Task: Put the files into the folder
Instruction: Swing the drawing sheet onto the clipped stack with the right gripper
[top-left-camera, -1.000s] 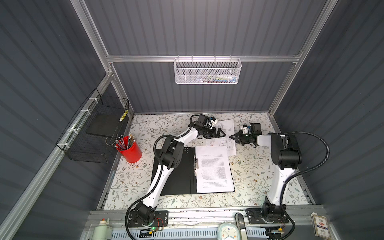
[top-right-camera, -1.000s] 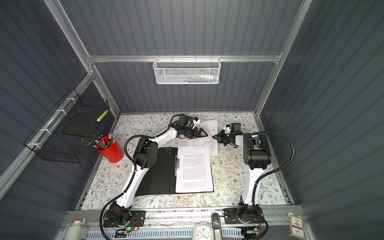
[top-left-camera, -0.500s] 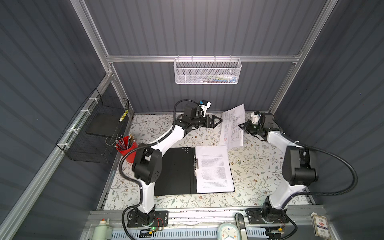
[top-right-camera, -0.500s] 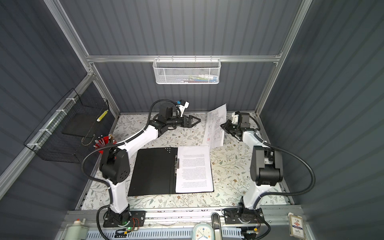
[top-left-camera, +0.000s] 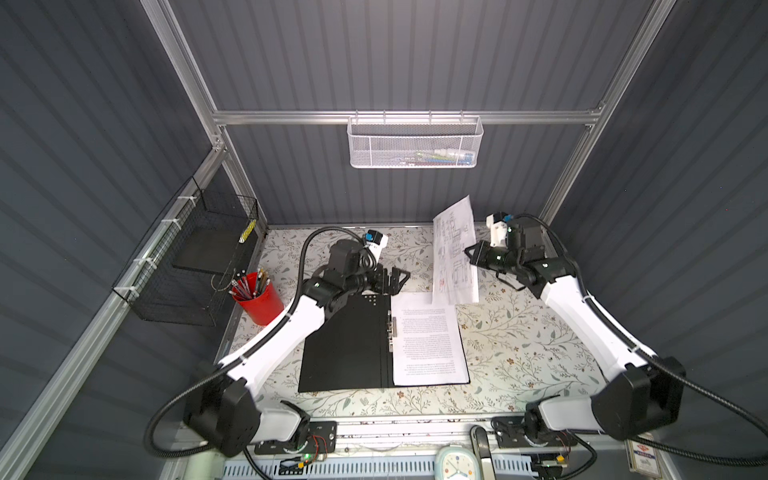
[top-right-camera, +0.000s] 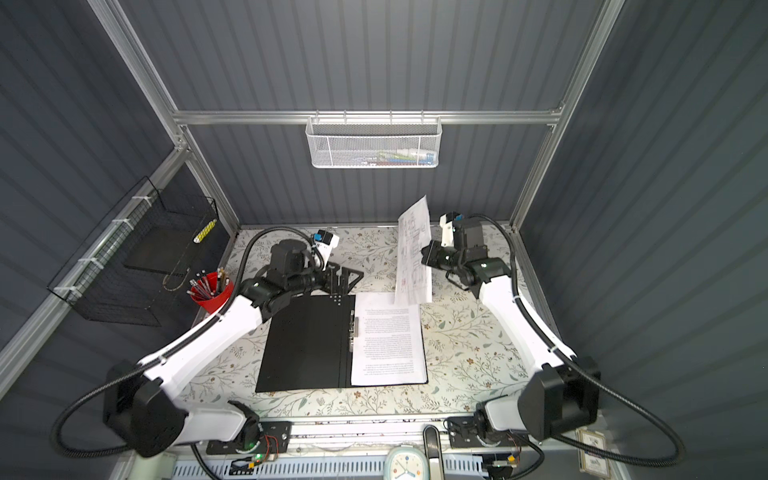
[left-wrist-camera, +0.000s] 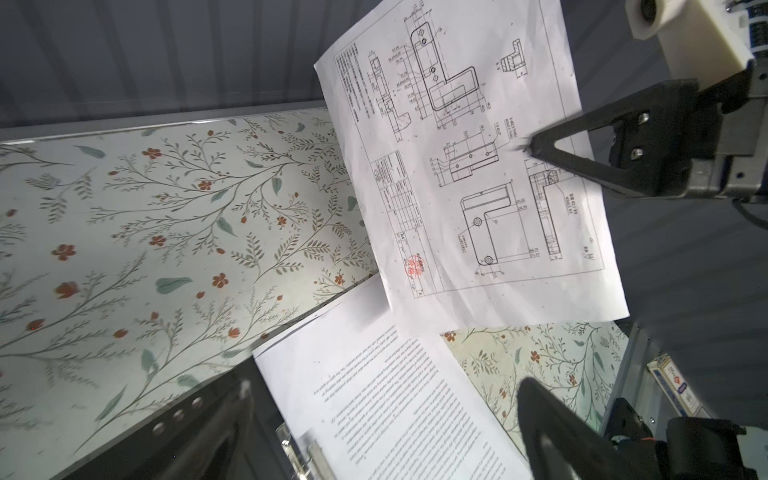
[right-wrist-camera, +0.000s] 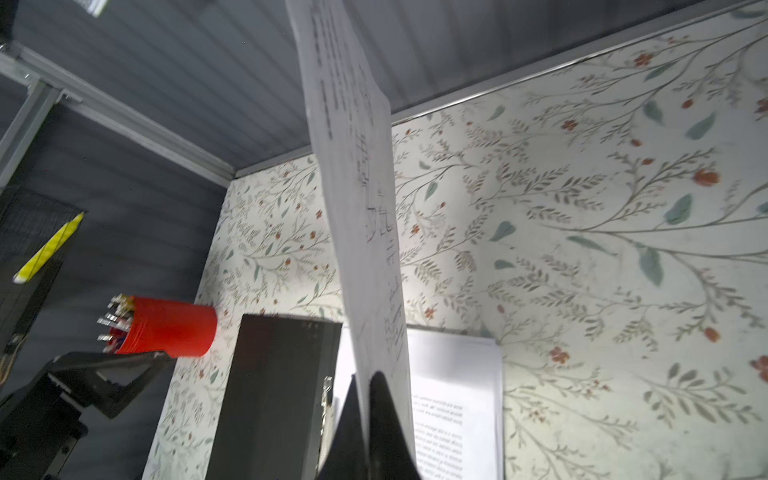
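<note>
Right gripper is pinching a technical-drawing sheet near-upright over the open folder's far-right corner; left gripper is hovering spread wide, empty, at its far edge.

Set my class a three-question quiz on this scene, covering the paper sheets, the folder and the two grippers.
1. Fill in: the white sheet of dense text lies on the half of the open black flat folder on the robot's ___ side.
2. True or false: the left gripper is open and holds nothing.
3. The white paper sheet printed with technical drawings is: A) lying flat in the folder; B) held up in the air by the shut right gripper; C) gripped by both grippers.
Key: 1 right; 2 true; 3 B.
</note>
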